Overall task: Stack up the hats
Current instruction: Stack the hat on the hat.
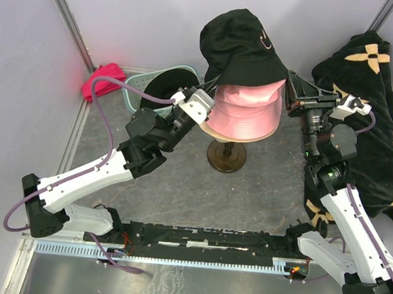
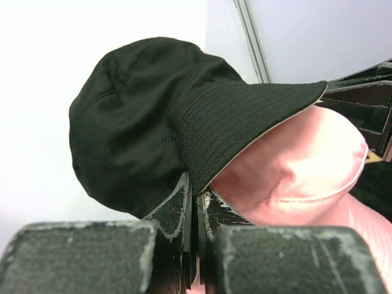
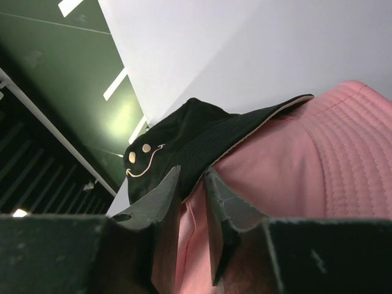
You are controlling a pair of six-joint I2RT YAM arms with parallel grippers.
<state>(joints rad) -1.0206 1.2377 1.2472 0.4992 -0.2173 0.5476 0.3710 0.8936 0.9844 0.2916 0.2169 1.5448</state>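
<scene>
Closest to the left wrist lens, the left pincer (image 2: 195,211) is pressed together on the brim edge of the black hat (image 2: 153,122), which sits tilted over the crown of the pink hat (image 2: 300,165). Seen from above, both hats are on a wooden stand (image 1: 226,156) in the middle of the table (image 1: 179,193). The black crown leans toward twelve o'clock and its brim hides the pink hat's top. The right pincer (image 3: 193,208), at three o'clock of the stand, has its fingers slightly spread either side of the black brim's edge, not clamped on it. At ten o'clock stands a teal basket (image 1: 134,93) with something dark inside, partly hidden by the left arm, and beyond it lies a magenta cloth (image 1: 101,79). A large black cloth with beige flowers (image 1: 380,107) fills the two-to-four o'clock side, running under the right arm.
</scene>
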